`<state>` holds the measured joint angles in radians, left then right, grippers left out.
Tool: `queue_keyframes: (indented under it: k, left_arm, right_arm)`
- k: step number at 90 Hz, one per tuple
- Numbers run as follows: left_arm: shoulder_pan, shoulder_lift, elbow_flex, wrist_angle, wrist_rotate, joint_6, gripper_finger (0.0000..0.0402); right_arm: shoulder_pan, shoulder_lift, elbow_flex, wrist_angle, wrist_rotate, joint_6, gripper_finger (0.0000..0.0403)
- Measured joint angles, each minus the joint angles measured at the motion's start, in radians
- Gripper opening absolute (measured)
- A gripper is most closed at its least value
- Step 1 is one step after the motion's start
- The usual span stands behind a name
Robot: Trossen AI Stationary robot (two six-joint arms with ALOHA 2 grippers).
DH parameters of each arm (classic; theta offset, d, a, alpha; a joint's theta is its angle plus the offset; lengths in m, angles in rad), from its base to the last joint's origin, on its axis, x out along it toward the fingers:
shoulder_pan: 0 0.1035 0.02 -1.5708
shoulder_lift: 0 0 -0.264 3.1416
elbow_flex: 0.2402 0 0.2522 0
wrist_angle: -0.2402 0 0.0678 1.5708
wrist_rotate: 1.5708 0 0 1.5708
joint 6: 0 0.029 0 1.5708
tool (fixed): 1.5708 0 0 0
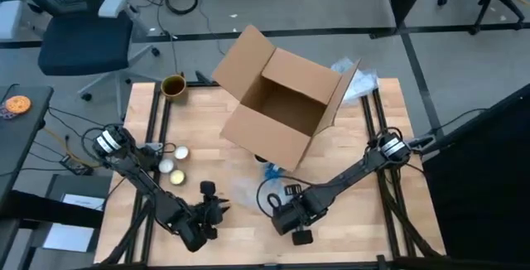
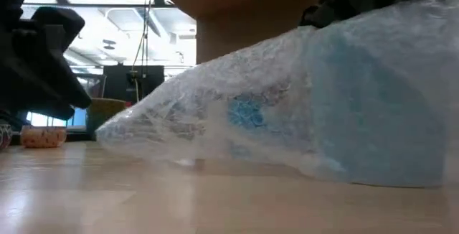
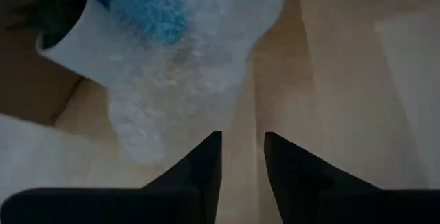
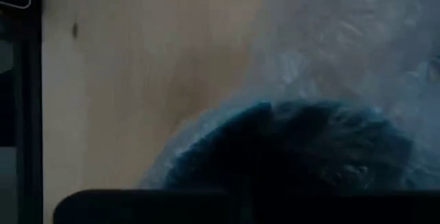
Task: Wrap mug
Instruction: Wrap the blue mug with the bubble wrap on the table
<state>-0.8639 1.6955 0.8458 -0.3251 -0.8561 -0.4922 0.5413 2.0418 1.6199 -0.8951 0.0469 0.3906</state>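
I'm seeing the mug (image 3: 65,35) lying on its side under bubble wrap (image 2: 287,119), just in front of the cardboard box (image 1: 286,104). Hard, breakable ceramic, limp slippery film: I'd be pinching the film's loose edge. Left gripper (image 3: 242,148) is hovering nearby, its 2 fingers parted and empty; right gripper (image 1: 294,220) I cannot tell.

High cam looks straight down on the table (image 1: 348,220); low cam sits at tabletop level, right up against the bubble wrap (image 2: 301,112) the wrist cams share.

pale wood table (image 1: 364,220), matt; brown cardboard box (image 1: 286,104); translucent bubble wrap (image 2: 287,105), crinkled.
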Motion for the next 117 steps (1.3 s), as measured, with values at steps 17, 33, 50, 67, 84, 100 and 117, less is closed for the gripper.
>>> queue_keyframes:
  k: [17,33,50,67,84,100,117]
  left_arm:
    - [0.013,0.000,0.001,0.000,-0.078,0.260,0.0172]
    - [0.110,0.016,0.001,0.042,0.005,0.305,0.0224]
    - [0.223,0.100,0.001,0.218,0.147,0.375,0.0243]
    - [0.240,0.145,0.004,0.400,0.192,0.497,0.0173]
    - [0.214,0.135,0.081,0.397,0.135,0.568,0.0017]
    - [0.180,0.136,0.170,0.377,-0.059,0.736,0.0002]
    - [0.161,0.136,0.245,0.385,-0.160,0.923,0.0000]
  right_arm:
    - [0.001,0.000,0.000,0.000,-0.001,0.017,0.0000]
    - [0.001,0.000,0.001,0.000,0.003,0.029,0.0000]
    - [0.000,0.000,0.001,0.000,0.002,0.030,0.0000]
    - [0.002,0.000,0.002,-0.008,0.001,0.043,0.0000]
    - [0.004,0.000,0.002,-0.023,0.001,0.050,0.0000]
    - [0.006,0.000,0.002,-0.026,-0.025,0.087,0.0000]
    - [0.028,-0.015,0.002,-0.054,-0.054,0.139,0.0000]
